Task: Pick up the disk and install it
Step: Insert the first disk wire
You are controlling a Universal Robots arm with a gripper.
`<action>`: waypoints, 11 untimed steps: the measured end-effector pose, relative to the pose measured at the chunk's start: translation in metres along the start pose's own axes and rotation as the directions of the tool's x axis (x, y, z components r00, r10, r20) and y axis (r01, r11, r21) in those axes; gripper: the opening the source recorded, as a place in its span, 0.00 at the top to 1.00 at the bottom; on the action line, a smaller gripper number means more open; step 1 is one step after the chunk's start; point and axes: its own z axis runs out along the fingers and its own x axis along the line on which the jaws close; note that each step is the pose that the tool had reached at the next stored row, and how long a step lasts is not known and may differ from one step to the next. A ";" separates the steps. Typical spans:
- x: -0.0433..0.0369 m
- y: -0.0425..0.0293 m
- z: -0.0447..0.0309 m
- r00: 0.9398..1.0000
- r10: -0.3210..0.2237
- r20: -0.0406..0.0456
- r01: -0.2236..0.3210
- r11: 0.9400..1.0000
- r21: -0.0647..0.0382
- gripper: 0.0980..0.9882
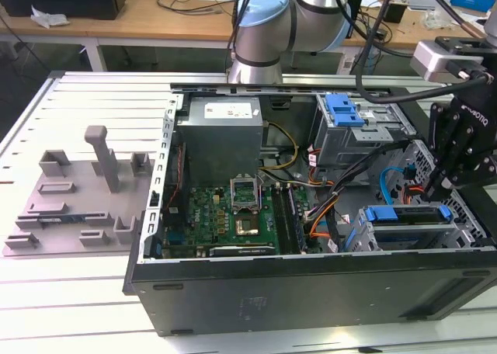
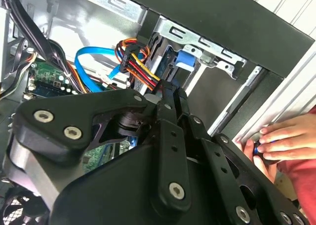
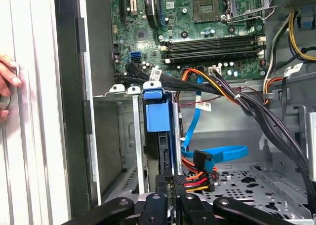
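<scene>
The disk (image 1: 405,214) lies in the drive cage at the front corner of the open computer case, on the exterior view's right, with its blue bracket framing it. In the first wrist view the disk (image 3: 158,117) stands edge-on between the cage's metal rails. My gripper (image 1: 443,187) hangs just above the disk's outer end, fingers closed on something thin between them. In both wrist views the fingertips (image 2: 170,94) are beside a black connector with coloured wires (image 3: 190,179). The blue bracket (image 2: 185,58) shows just past them.
Blue data cables (image 3: 217,153) and thick black cable bundles (image 3: 256,111) cross the case by the cage. The motherboard (image 1: 225,214) and power supply (image 1: 221,137) fill the case's left. A grey fixture plate (image 1: 78,206) lies outside it. A person's hand (image 2: 281,141) is over the table beside the case.
</scene>
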 end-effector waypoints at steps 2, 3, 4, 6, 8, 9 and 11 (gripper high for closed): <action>-0.0006 0.0000 -0.0001 1.000 -0.006 0.000 0.006 1.000 0.001 0.93; -0.0013 0.0001 -0.0002 1.000 -0.011 0.000 0.011 1.000 0.001 0.93; -0.0024 0.0002 -0.0003 1.000 -0.017 0.000 0.017 1.000 0.002 0.93; -0.0028 0.0002 -0.0003 1.000 -0.025 0.000 0.025 1.000 0.003 0.93; -0.0029 0.0002 -0.0004 1.000 -0.030 0.000 0.030 1.000 0.004 0.93; -0.0029 0.0002 -0.0003 0.999 -0.033 0.000 0.033 0.999 0.005 0.93; -0.0029 0.0002 -0.0003 0.999 -0.034 0.000 0.034 0.999 0.006 0.93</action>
